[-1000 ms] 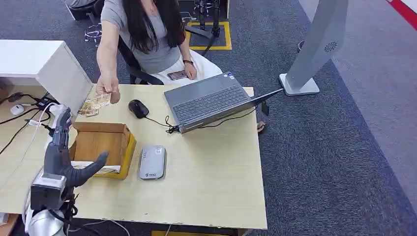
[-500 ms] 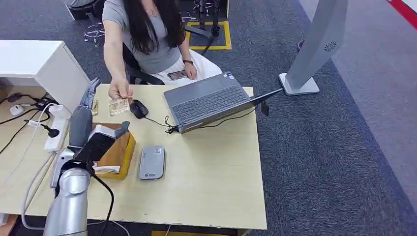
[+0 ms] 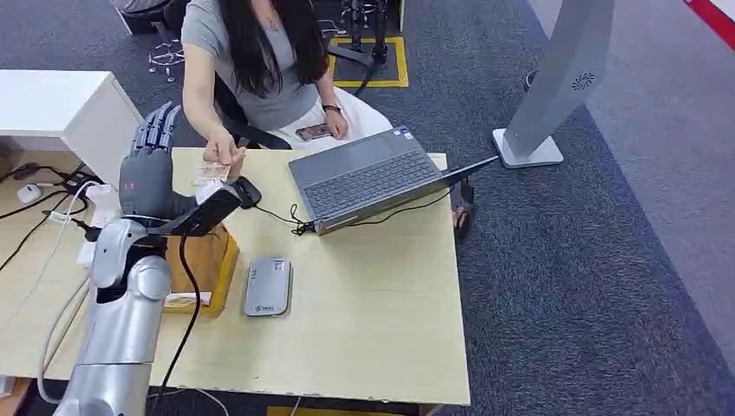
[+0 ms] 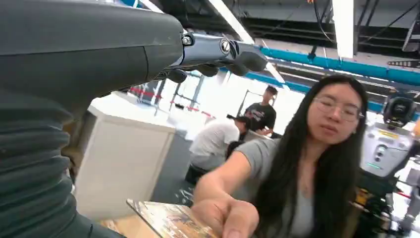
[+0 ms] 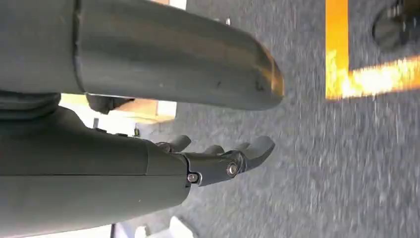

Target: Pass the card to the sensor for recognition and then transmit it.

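A person seated across the wooden table point(image 3: 373, 321) pinches a patterned card point(image 3: 211, 172) in one hand point(image 3: 224, 153) above the far left part of the table. My left hand point(image 3: 147, 178) is raised beside it, fingers straight up and spread, thumb point(image 3: 212, 208) jutting out just under the card; it holds nothing. In the left wrist view the card point(image 4: 166, 220) and the person's hand point(image 4: 225, 215) sit close in front of my left hand point(image 4: 99, 54). A flat grey sensor point(image 3: 268, 286) lies beside an open cardboard box point(image 3: 212, 251). My right hand point(image 5: 148, 168) hangs over grey carpet, fingers loose, holding nothing.
An open laptop point(image 3: 373, 178) and a black mouse point(image 3: 245, 191) with its cable sit at the table's far side. A white cabinet point(image 3: 78, 113) and a power strip point(image 3: 100, 204) stand at left. A grey pedestal point(image 3: 555, 87) rises at right.
My left arm has moved from beside the box toward the person, fingers now pointing upward. The person has moved the card already in their grasp only a little sideways.
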`<action>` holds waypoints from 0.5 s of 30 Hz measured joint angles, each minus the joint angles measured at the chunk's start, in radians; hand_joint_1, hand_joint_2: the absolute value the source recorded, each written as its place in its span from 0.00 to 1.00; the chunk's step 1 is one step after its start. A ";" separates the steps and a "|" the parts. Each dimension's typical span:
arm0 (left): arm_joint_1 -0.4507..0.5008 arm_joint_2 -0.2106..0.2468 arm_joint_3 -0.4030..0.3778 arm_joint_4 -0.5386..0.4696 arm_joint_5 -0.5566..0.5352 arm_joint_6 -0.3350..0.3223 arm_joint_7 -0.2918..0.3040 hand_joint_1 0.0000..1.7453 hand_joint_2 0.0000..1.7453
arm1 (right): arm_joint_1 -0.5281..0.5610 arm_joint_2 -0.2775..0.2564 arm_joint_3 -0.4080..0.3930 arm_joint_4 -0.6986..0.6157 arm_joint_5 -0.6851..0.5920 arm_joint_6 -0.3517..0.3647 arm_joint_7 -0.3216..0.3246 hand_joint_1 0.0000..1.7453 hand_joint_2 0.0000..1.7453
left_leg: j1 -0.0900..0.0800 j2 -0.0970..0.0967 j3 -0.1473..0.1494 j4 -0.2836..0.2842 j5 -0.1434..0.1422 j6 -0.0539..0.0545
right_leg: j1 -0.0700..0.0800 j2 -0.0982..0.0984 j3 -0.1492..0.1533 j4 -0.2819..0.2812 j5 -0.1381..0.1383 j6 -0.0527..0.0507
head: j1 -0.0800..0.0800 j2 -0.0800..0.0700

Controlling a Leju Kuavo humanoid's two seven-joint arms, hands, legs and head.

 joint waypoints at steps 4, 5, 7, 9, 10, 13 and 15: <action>-0.015 0.036 0.000 0.036 -0.087 0.052 0.052 0.00 1.00 | 0.007 0.066 0.001 0.034 -0.003 0.011 -0.079 0.00 0.00 | 0.001 0.000 0.000 0.000 0.000 -0.001 | 0.001 0.000 0.000 0.001 0.000 0.000 | -0.001 0.000; -0.017 0.047 0.000 0.044 -0.106 0.062 0.062 0.00 1.00 | 0.008 0.080 0.003 0.042 -0.003 0.012 -0.097 0.00 0.00 | 0.001 0.000 0.000 0.000 0.000 -0.001 | 0.001 0.000 0.000 0.001 0.000 0.000 | -0.002 0.000; -0.022 0.064 0.000 0.060 -0.155 0.087 0.085 0.00 1.00 | 0.010 0.112 0.011 0.061 -0.006 0.016 -0.141 0.00 0.00 | 0.001 0.000 0.000 0.000 0.001 -0.001 | 0.001 0.000 0.000 0.001 0.000 0.000 | -0.003 0.000; -0.029 0.077 0.002 0.076 -0.199 0.109 0.104 0.00 1.00 | 0.011 0.138 0.020 0.077 -0.012 0.025 -0.181 0.00 0.00 | 0.001 0.000 -0.001 -0.001 0.001 -0.002 | 0.001 0.000 0.000 0.001 0.000 0.000 | -0.003 0.000; -0.031 0.085 0.003 0.083 -0.223 0.119 0.115 1.00 1.00 | 0.012 0.156 0.024 0.086 -0.016 0.028 -0.201 0.00 0.00 | 0.001 0.000 -0.001 -0.001 0.001 -0.002 | 0.001 0.000 0.000 0.001 0.000 0.000 | -0.002 0.000; -0.039 0.100 0.005 0.103 -0.294 0.149 0.143 1.00 1.00 | 0.014 0.186 0.039 0.108 -0.034 0.033 -0.259 0.00 0.00 | 0.001 0.000 -0.001 -0.001 0.001 -0.002 | 0.001 0.000 0.000 0.001 0.000 0.000 | -0.002 0.000; -0.043 0.108 0.006 0.113 -0.311 0.157 0.149 1.00 1.00 | 0.014 0.201 0.050 0.118 -0.048 0.036 -0.280 0.00 0.00 | 0.001 -0.001 -0.001 -0.001 0.001 -0.002 | 0.001 0.000 0.000 0.001 0.000 0.000 | -0.002 0.000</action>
